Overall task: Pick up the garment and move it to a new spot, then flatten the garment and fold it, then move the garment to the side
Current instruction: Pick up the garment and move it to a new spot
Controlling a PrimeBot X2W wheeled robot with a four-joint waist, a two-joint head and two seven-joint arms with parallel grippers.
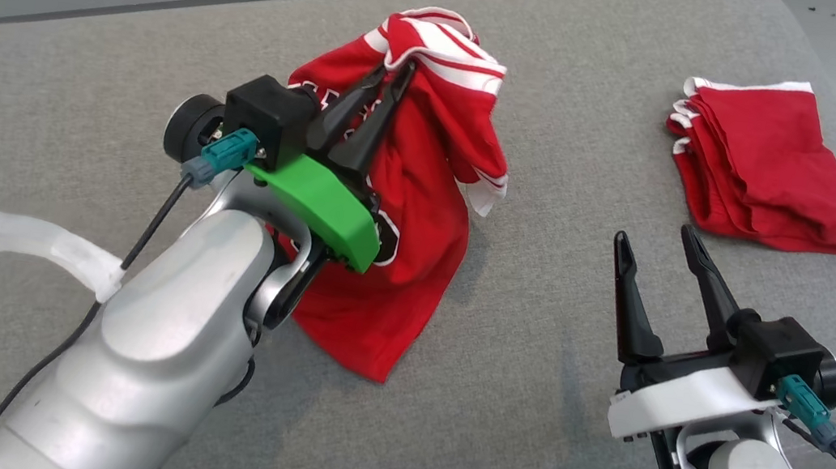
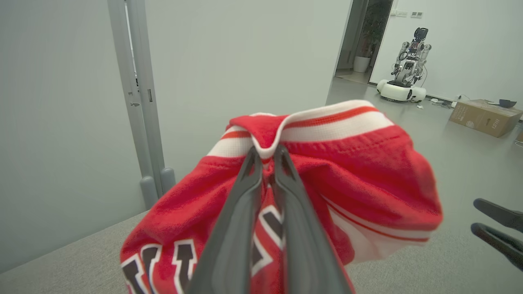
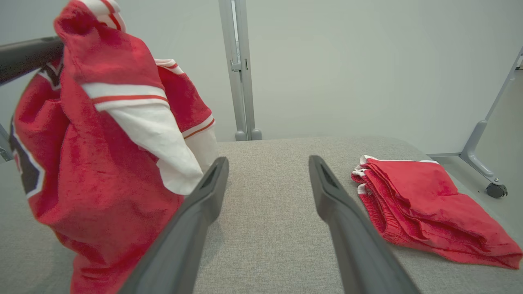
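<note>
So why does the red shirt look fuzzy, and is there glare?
Left wrist view: the hanging red-and-white jersey and left tool are near the lens, soft. Right wrist view: jersey smeared, folded red cloth crisper. Head view: even light, faint shadow on the grey fabric cushion, no glare.

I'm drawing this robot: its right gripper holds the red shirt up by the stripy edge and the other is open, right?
No, the left gripper holds the red shirt up by the stripy edge; the right gripper is open. The head view shows it.
</note>
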